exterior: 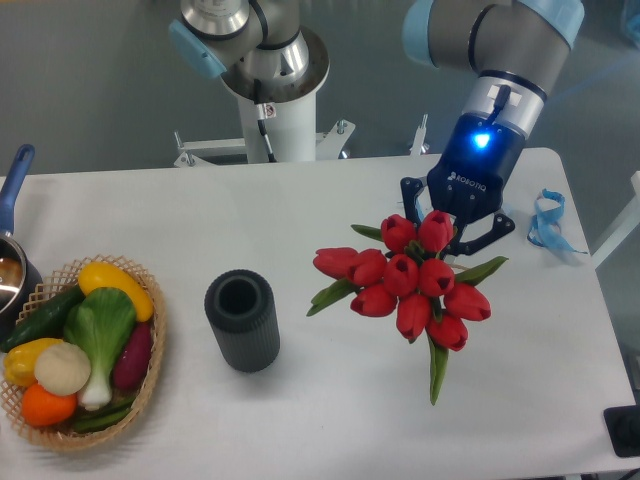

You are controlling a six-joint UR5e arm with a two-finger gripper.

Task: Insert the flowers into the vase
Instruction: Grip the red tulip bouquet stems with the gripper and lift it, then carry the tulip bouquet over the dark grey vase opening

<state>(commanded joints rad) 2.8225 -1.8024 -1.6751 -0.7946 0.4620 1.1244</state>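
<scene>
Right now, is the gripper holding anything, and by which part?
The gripper appears to hold the flowers, gripping somewhere among the stems behind the red heads; the exact contact point is hidden by the blooms. The vase stands empty.

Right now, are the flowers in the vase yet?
No. The flowers are out, off to one side of the vase, whose round mouth shows only dark inside.

One bunch of flowers (410, 285) with about ten red heads, one vase (242, 320), one wicker basket (150, 375), one blue ribbon (545, 222) far right.
</scene>
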